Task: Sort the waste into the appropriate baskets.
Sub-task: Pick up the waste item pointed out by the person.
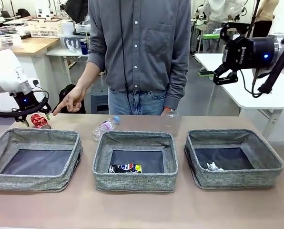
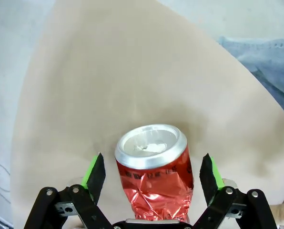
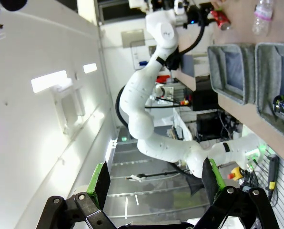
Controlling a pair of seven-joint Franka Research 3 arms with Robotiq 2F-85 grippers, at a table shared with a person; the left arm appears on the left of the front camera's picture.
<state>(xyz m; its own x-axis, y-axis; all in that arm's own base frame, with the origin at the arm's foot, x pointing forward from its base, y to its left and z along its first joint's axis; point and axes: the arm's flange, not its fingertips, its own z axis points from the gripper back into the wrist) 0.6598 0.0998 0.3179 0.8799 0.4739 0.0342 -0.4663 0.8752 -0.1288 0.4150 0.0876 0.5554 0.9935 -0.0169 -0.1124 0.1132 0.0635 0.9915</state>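
Beyond the grey baskets (image 1: pixel 135 177), the left arm (image 1: pixel 6 71) bends low over the surface's (image 1: pixel 142 210) far-left edge, left claw (image 2: pixel 152 164) wide open either side of the crushed red can (image 2: pixel 156 186) without touching, while the right claw (image 1: pixel 224 75) hangs high, open, empty.

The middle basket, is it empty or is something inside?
Not empty. The middle basket has a flattened dark printed can lying on its dark bottom, close to the front wall.
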